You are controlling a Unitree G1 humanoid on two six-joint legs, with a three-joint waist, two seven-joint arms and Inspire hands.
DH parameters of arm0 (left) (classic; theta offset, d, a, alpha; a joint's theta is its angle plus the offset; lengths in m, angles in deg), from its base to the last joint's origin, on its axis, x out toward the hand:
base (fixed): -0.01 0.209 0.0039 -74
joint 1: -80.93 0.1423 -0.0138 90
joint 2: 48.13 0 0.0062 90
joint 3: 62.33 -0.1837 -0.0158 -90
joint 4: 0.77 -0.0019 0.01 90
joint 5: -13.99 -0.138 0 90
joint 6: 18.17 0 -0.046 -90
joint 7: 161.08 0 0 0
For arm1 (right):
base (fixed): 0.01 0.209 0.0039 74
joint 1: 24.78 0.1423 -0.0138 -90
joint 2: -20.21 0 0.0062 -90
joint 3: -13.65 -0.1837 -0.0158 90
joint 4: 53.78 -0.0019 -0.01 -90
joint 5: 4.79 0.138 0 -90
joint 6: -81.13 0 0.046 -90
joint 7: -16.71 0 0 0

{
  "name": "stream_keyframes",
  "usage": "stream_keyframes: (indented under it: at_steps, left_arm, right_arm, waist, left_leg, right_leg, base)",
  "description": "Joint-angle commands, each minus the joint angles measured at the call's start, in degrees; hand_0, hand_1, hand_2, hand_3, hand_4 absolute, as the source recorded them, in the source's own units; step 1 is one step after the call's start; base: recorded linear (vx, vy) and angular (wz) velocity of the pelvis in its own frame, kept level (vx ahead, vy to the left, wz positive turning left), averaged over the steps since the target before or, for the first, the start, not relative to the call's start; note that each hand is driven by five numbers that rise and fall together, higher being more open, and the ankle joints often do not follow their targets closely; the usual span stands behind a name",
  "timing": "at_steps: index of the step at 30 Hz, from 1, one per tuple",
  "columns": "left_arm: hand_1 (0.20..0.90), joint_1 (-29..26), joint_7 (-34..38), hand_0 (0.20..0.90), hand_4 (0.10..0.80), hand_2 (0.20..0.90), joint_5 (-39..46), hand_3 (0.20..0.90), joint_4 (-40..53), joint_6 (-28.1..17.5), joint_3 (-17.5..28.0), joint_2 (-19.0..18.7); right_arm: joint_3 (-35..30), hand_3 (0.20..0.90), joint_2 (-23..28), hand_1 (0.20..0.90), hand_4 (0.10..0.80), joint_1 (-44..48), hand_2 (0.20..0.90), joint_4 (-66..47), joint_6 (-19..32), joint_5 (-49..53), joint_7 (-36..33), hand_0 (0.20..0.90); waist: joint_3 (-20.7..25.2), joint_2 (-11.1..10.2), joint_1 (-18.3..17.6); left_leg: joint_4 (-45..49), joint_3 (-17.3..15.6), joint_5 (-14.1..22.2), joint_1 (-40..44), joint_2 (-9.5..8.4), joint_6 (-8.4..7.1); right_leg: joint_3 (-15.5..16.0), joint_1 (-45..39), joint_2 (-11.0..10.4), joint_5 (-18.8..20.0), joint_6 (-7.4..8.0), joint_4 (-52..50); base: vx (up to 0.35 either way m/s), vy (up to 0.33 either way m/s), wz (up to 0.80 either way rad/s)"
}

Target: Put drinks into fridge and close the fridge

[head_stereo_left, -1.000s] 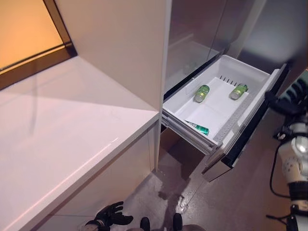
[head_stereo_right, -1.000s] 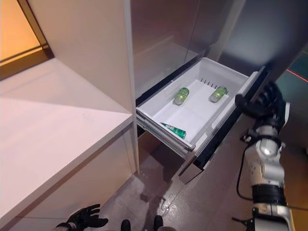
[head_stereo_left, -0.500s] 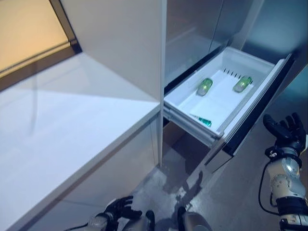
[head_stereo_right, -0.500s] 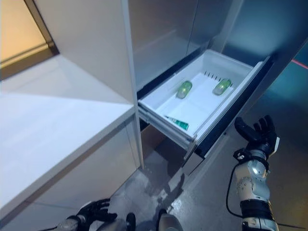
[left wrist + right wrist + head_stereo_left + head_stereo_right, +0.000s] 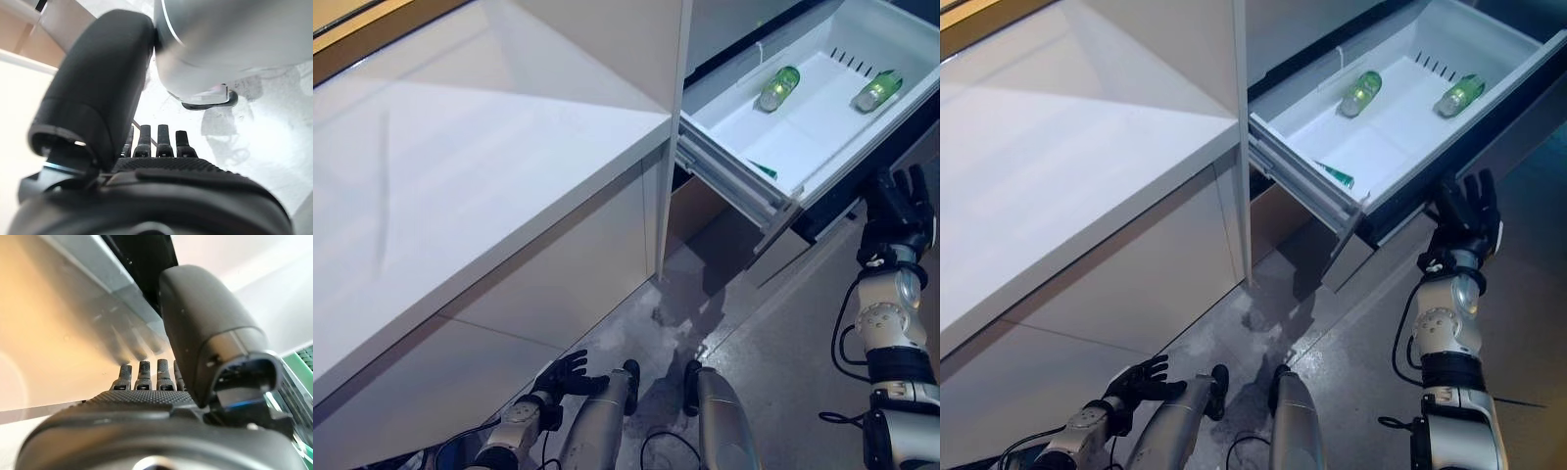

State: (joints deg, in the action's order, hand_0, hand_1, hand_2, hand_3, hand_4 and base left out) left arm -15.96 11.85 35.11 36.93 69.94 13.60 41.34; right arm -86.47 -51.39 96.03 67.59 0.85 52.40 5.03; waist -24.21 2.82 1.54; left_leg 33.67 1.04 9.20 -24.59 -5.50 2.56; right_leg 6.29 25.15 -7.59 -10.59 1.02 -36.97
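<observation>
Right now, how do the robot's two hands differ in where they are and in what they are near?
The right hand is raised, fingers straight, just below the front of the open fridge drawer; the left hand hangs low near the floor, beside the white cabinet, far from the drawer. The right hand faces the drawer front; the left hand's fingers are spread and relaxed, facing nothing. Both are open and empty.

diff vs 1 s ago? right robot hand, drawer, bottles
The right robot hand dropped from the fridge drawer's far front corner to below its front edge, fingers straight, holding nothing. The view itself tilted down. Drawer is still open, two green bottles still lie inside; the left robot hand is still low and empty.
</observation>
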Motion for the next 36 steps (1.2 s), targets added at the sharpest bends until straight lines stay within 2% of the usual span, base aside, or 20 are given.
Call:
stream_keyframes:
  at_steps: [1,9,19,30,33,36]
  left_arm:
    - [0.900,5.5,2.1,0.900,0.800,0.900,-0.7,0.900,0.7,-0.1,-0.7,-3.3]
    - [0.900,6.3,-0.3,0.900,0.800,0.900,-1.2,0.900,1.9,-0.9,-1.6,-4.1]
    - [0.900,7.4,-1.6,0.900,0.800,0.900,-3.6,0.900,0.4,-1.0,-1.6,-4.9]
    - [0.900,8.3,-2.6,0.900,0.800,0.900,-5.6,0.900,-0.9,-1.3,-1.2,-5.7]
    - [0.900,8.2,-3.0,0.900,0.800,0.900,-5.7,0.900,-1.4,-1.1,-0.7,-5.5]
    - [0.900,8.8,-3.0,0.900,0.800,0.900,-5.6,0.900,-1.7,-0.4,0.2,-4.7]
  right_arm:
    - [11.4,0.900,2.1,0.900,0.800,12.7,0.900,-2.7,1.0,-5.2,11.4,0.900]
    - [16.3,0.900,3.4,0.900,0.800,21.8,0.900,3.1,-0.2,-5.7,13.2,0.900]
    - [18.0,0.900,4.4,0.900,0.800,24.9,0.900,8.6,-0.5,-7.4,11.2,0.900]
    - [16.2,0.900,5.1,0.900,0.800,21.5,0.900,9.9,0.8,-6.4,7.6,0.900]
    - [15.3,0.900,4.1,0.900,0.800,18.7,0.900,8.6,1.8,-10.5,5.5,0.900]
    - [15.2,0.900,1.9,0.900,0.800,12.1,0.900,4.4,1.9,-12.9,6.3,0.900]
  waist:
    - [1.2,0.4,6.0]
    - [1.7,0.9,9.4]
    - [3.0,0.1,11.4]
    - [4.9,-1.9,10.7]
    - [6.2,-2.7,9.5]
    - [8.3,-3.4,7.6]
  left_leg:
    - [-2.1,0.8,1.3,2.4,-1.17,2.06]
    - [-7.8,3.1,-1.6,5.3,-0.75,0.78]
    - [-10.6,4.2,-1.8,9.1,-0.55,0.44]
    - [-13.6,3.6,-1.2,13.2,-0.30,0.69]
    - [-15.5,3.0,-1.6,14.4,0.11,0.61]
    - [-19.4,1.9,-2.2,17.0,0.65,0.18]
  right_leg:
    - [3.6,-1.4,0.9,-2.5,-3.41,-2.9]
    - [5.7,-5.3,0.4,-1.3,-2.44,1.4]
    - [7.1,-11.0,0.0,0.1,-1.35,6.6]
    - [5.9,-16.1,1.1,2.5,0.06,14.3]
    - [5.1,-17.2,1.6,3.9,0.55,17.7]
    - [3.8,-19.1,2.5,5.0,1.21,22.2]
  base:
    - [-0.035,0.038,0.10]
    - [0.016,0.024,0.13]
    - [0.071,0.003,0.21]
    - [0.042,-0.024,0.07]
    - [-0.022,-0.050,-0.07]
    - [-0.003,-0.019,-0.18]
